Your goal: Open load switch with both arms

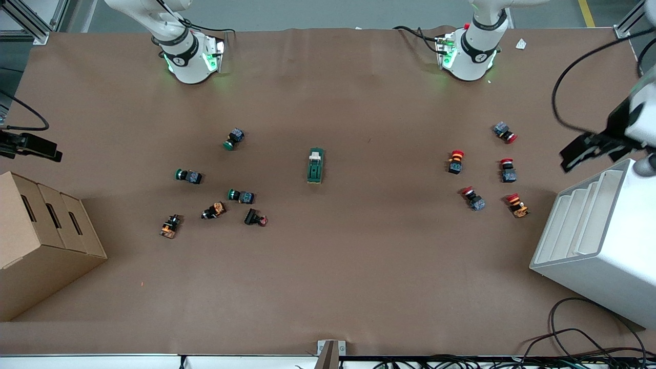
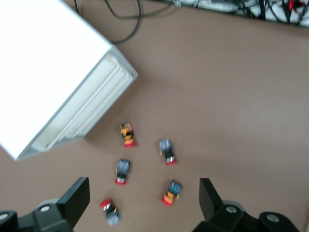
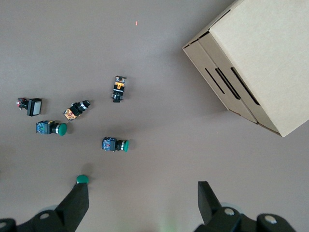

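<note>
The load switch [image 1: 315, 165], a dark-green oblong block with a white toggle at the end toward the arms' bases, lies flat in the middle of the table. It shows in neither wrist view. My left gripper [image 1: 578, 152] hangs high over the left arm's end of the table, above the white rack; in the left wrist view it [image 2: 143, 200] is open and holds nothing. My right gripper [image 1: 43, 148] hangs high over the right arm's end, above the cardboard box; in the right wrist view it [image 3: 142, 203] is open and holds nothing. Both are well away from the switch.
Several red-capped push buttons [image 1: 455, 161] lie toward the left arm's end beside a white slotted rack [image 1: 599, 241]. Green-capped buttons [image 1: 241, 195] and other small parts lie toward the right arm's end near a cardboard box [image 1: 41, 241]. Cables run along the front edge.
</note>
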You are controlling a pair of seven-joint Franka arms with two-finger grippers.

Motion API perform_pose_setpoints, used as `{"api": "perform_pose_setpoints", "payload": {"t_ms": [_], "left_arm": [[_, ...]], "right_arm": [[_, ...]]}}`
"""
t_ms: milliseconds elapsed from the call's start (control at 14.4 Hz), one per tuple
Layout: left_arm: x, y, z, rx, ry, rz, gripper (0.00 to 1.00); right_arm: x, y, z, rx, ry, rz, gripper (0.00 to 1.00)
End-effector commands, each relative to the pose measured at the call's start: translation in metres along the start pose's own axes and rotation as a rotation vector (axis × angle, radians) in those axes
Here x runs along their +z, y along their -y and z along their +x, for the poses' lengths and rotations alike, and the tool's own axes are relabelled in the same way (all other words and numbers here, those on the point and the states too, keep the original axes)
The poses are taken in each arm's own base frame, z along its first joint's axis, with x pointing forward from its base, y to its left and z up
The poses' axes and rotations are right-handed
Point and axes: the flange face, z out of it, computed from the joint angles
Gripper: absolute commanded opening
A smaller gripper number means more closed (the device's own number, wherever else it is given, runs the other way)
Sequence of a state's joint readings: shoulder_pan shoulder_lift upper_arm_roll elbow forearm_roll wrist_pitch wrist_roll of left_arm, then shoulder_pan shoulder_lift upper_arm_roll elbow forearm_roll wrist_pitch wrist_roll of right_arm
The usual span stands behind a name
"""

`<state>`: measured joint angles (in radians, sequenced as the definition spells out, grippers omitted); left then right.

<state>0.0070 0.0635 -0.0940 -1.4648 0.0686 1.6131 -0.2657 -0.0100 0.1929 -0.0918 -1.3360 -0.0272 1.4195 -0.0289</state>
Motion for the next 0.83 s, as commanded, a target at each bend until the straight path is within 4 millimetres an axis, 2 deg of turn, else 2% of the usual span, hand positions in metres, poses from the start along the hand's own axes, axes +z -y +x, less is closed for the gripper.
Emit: {"api": "perform_pose_setpoints", "payload": {"t_ms": [0,139,278,556,765], "left_arm": [[-0.007,0.004,-0.039,0.050,0.032,-0.016,1.00],[-0.008,0.006,-0.057,0.063,0.050,-0.008,1.00],[-0.009,0.004,-0.067,0.169,0.060,-0.054,1.00],[-0.013,-0.004,-0.074,0.232,0.061,-0.065,1.00],[-0.012,-0.001,-0.073,0.277,0.061,-0.066,1.00]], "right_arm": [[-0.012,0.000,-0.005,0.001,-0.015,-0.016,1.00],[-0.011,0.007,-0.005,-0.009,-0.012,-0.002,1.00],[-0.007,0.008,-0.012,-0.009,0.040,0.002,1.00],[-0.006,0.009,-0.016,-0.008,0.066,0.046,1.00],[-0.009,0.008,-0.016,-0.004,0.058,0.043,1.00]]}}
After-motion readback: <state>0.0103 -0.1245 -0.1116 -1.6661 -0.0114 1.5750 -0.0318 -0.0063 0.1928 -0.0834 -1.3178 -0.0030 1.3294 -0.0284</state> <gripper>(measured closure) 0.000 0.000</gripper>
